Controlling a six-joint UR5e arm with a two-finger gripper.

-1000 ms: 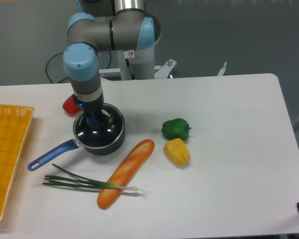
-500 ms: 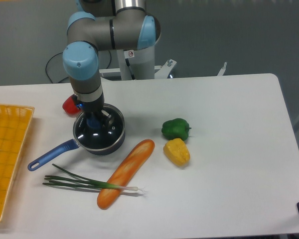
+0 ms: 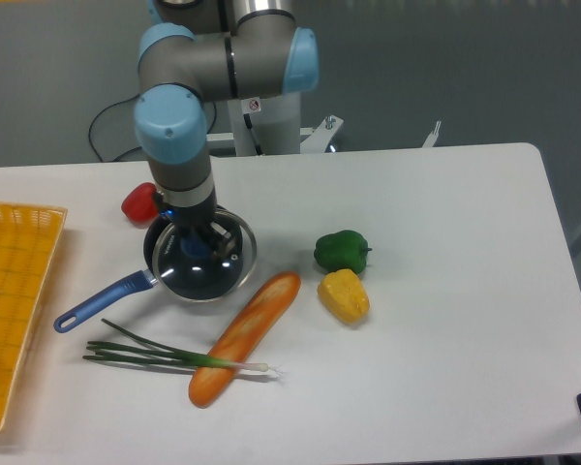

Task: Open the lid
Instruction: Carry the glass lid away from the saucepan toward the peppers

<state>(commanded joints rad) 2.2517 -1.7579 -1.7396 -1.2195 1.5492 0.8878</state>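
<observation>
Scene: a white surface [image 3: 445, 291] seen from above and in front, with the robot arm coming down in the upper left of the frame
Gripper: the gripper [image 3: 199, 242] points straight down over the pan, jaws clamped on the lid's blue knob
Lid: the lid [image 3: 213, 260] is a clear glass disc with a metal rim, left of centre; its rim now hangs past the right side of the pan, no longer sitting square on it
Pan: the dark pan [image 3: 179, 273] sits below and slightly left of the lid, its blue handle [image 3: 102, 301] reaching toward the lower left
Change: over the last second the arm has shifted right and seems to have risen a little, carrying the lid with it while the pan stayed put
Meaning: in my judgement the lid has come free and opening is under way; it has yet to be carried clear and set down
Nearby: a baguette [image 3: 244, 337] lies just right of the pan, with spring onions [image 3: 165, 355] below
</observation>
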